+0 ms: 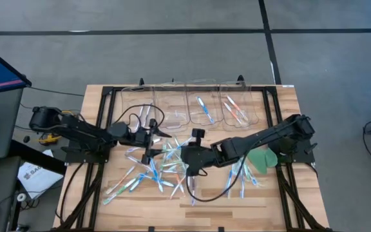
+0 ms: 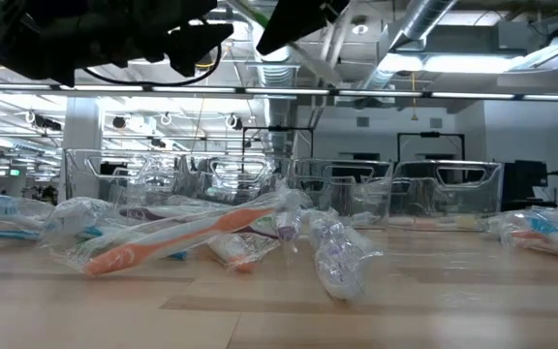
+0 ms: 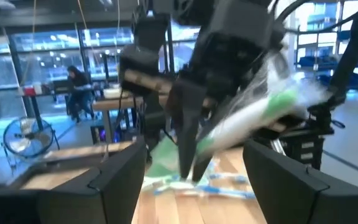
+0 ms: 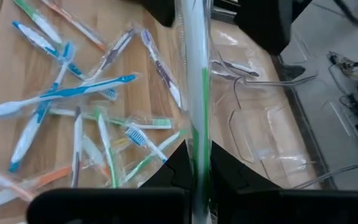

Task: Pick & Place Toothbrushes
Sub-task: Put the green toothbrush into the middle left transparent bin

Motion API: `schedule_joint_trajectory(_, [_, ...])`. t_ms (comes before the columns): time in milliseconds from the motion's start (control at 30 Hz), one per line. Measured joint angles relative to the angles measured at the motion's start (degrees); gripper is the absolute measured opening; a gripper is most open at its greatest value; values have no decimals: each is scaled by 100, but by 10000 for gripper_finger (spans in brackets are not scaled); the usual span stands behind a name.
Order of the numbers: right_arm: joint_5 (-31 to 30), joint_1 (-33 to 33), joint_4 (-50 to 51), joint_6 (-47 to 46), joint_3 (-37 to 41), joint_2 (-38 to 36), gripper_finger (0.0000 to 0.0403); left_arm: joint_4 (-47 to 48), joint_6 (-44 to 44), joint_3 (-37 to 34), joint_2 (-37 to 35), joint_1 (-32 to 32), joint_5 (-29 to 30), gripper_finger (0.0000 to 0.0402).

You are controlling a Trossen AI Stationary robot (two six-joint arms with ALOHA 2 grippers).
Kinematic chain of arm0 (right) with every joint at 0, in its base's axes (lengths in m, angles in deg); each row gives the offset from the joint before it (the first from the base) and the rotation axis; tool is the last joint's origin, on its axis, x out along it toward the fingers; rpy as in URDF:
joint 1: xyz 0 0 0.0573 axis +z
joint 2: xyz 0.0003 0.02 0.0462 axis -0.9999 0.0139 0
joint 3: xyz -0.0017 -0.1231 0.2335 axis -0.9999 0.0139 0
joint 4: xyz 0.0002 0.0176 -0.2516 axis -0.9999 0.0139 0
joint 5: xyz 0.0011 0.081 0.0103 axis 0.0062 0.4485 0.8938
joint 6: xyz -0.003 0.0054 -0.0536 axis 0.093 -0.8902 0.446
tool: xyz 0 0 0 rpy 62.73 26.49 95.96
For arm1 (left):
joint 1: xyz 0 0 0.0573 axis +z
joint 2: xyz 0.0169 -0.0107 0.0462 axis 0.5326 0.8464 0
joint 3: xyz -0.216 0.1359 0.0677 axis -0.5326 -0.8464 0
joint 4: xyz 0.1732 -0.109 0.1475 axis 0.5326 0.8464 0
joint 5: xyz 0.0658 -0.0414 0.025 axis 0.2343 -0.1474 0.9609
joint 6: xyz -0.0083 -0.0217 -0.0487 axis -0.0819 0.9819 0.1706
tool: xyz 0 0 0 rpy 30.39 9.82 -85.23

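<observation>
Right now I see my right end effector [image 1: 184, 156] pressed together on a green toothbrush [image 4: 194, 93] in a clear wrapper; from the right wrist camera the brush runs straight out from between the fingers, and from the left wrist camera it shows as a blurred green-and-white stick slanting out of the dark fingers [image 3: 188, 134] that pinch it. That end effector sits above the middle of the wooden counter [image 1: 282, 200], over the loose pile of toothbrushes [image 1: 156, 169]. My left end effector [image 1: 152, 140] hangs just to the left of it, its two fingers [image 3: 110, 180] spread wide with nothing between them, pointing toward the right arm's brush. The pile spreads across the near and middle part of the counter, mostly blue, green and orange brushes in crinkled wrappers, lying crossed over one another; a second smaller cluster [image 1: 240, 175] lies to the right, beside a flat green disc [image 1: 261, 158] partly under the right arm. Along the far edge stand clear plastic bins [image 1: 172, 106] in a row; one holds a blue toothbrush [image 1: 204, 109] and the rightmost holds orange ones [image 1: 236, 109]. From the low camera an orange toothbrush [image 2: 177, 236] lies nearest, with both arms overhead.
</observation>
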Motion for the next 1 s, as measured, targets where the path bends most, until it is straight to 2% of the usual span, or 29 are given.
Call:
schedule_joint_trajectory(133, [36, -167, -70, 2, 0, 0, 21, -131, 0, 4, 6, 0, 0, 263])
schedule_joint_trajectory(333, [234, -331, -90, 107, 0, -2, 11, -136, -5, 6, 6, 2, 42, 259])
schedule_joint_trajectory(533, [341, -452, -128, 107, 0, 0, 21, -148, -260, 39, 6, 2, 58, 242])
schedule_joint_trajectory(733, [471, -447, -128, 124, 0, 0, 12, -150, -456, 144, 6, 2, 76, 196])
schedule_joint_trajectory(900, [490, -448, -128, 118, 0, 0, 27, -131, -557, 166, 6, 2, 72, 138])
schedule_joint_trajectory(1000, [488, -450, -128, 123, 0, 0, 14, -88, -557, 166, 6, 0, 72, 101])
